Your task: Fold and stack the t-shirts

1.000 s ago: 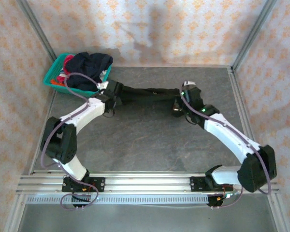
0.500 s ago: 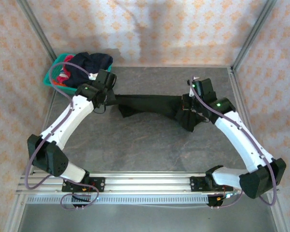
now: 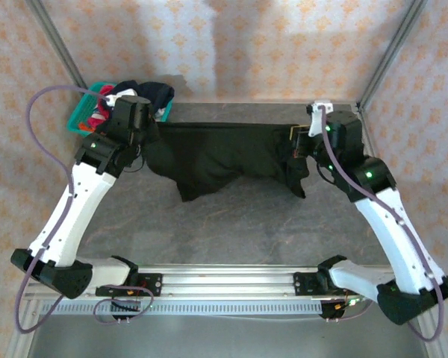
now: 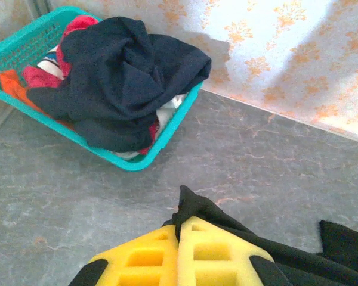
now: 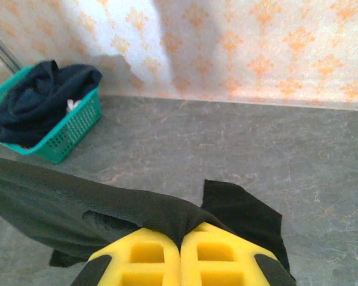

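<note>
A black t-shirt (image 3: pixel 220 153) hangs stretched between my two grippers above the far part of the table. My left gripper (image 3: pixel 151 138) is shut on its left end, and a black fold (image 4: pixel 194 205) pokes out between the yellow fingers (image 4: pixel 143 256). My right gripper (image 3: pixel 293 145) is shut on the right end, where black cloth (image 5: pixel 137 208) drapes over the yellow fingers (image 5: pixel 221 256). A loose flap (image 3: pixel 198 186) hangs down toward the table. More t-shirts, a dark navy one (image 4: pixel 125 71) on top and a red-pink one (image 4: pixel 77 27), lie heaped in the basket.
The teal plastic basket (image 3: pixel 81 119) stands in the far left corner against the patterned wall (image 3: pixel 246 45). Metal frame posts (image 3: pixel 392 52) rise at both far corners. The grey table (image 3: pixel 231 224) spreads below the shirt, with the arm bases on a rail (image 3: pixel 224 280) at the near edge.
Both grippers have moved up, apart and toward the far wall. The black t-shirt went from a bunched strip low over the table to a wide spread sheet between them.
</note>
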Motion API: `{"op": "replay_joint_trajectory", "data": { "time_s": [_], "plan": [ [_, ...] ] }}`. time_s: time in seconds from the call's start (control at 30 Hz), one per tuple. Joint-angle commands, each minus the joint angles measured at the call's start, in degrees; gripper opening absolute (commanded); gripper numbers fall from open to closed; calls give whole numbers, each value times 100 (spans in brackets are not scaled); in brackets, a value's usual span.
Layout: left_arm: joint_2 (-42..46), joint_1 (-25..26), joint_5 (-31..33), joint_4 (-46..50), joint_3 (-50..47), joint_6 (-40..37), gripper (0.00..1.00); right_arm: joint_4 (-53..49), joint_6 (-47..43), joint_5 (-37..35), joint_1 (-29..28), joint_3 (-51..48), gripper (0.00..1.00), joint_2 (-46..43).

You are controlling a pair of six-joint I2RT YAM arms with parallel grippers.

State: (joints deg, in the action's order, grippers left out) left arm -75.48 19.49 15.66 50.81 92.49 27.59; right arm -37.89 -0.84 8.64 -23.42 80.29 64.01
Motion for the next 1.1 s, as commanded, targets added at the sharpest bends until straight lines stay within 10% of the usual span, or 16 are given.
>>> {"op": "replay_joint_trajectory", "data": {
  "time_s": [0.0, 0.4, 0.77, 1.07],
  "plan": [
    [-423, -76, 483, -166, 329, -290, 0, 182, -252, -274, 112, 328, 0, 349],
    [-2358, -217, 248, 61, 3703, -834, 0, 431, -654, 64, 496, 2462, 0, 1922],
    [-198, -217, 416, -751, 944, -594, 0, 1029, -167, 286, 501, 716, 0, 82],
    [538, -217, 215, -568, 1019, -668, 0, 779, -142, 518, 490, 1056, 0, -525]
  ]
}}
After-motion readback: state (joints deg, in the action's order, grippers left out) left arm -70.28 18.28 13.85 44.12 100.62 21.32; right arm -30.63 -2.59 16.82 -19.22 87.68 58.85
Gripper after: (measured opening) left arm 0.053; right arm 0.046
